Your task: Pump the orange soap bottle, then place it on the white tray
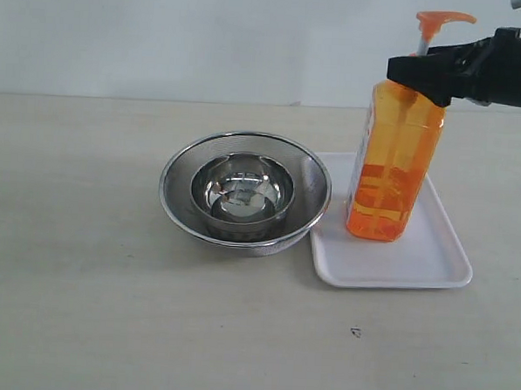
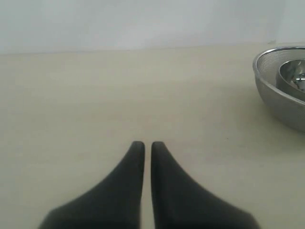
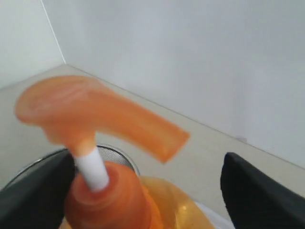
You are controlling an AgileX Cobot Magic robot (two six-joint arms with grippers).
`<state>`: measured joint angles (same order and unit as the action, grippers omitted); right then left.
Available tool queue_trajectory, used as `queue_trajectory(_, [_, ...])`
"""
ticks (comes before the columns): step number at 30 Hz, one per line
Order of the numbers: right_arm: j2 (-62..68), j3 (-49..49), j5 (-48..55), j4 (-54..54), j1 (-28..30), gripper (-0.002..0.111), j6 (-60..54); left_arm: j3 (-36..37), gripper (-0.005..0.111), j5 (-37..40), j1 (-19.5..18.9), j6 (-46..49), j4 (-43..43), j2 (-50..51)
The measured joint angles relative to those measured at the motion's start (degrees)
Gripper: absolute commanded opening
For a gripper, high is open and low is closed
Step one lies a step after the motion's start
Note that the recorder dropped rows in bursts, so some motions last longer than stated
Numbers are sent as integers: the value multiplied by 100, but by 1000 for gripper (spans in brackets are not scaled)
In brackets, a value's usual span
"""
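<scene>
The orange soap bottle (image 1: 393,167) stands on the white tray (image 1: 432,261), its base near the tray's left half. Its orange pump head (image 1: 444,19) sits raised on the white stem. My right gripper (image 1: 417,81) reaches in from the right at the height of the bottle's neck and is open. In the right wrist view one finger (image 3: 33,195) lies against the orange cap (image 3: 109,200), while the other finger (image 3: 262,195) stands well apart from it. My left gripper (image 2: 144,145) is shut on nothing, well above bare table.
Two nested steel bowls (image 1: 243,194) sit just left of the tray, their rim nearly touching it. The outer bowl (image 2: 281,86) also shows in the left wrist view. A small dark speck (image 1: 355,332) lies on the table in front of the tray.
</scene>
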<state>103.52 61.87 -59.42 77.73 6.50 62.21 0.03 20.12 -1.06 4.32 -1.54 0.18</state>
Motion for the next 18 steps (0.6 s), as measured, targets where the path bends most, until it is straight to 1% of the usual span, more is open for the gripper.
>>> queue_trajectory(6, [-506,0,-117,151,9,76,564,0,5,0,0,0,0,0])
queue_trajectory(13, [-1137,0,-183,1233,9,76,1766,0,5,0,0,0,0,0])
queue_trajectory(18, [-1193,0,-756,1671,21,76,2511,0,5,0,0,0,0,0])
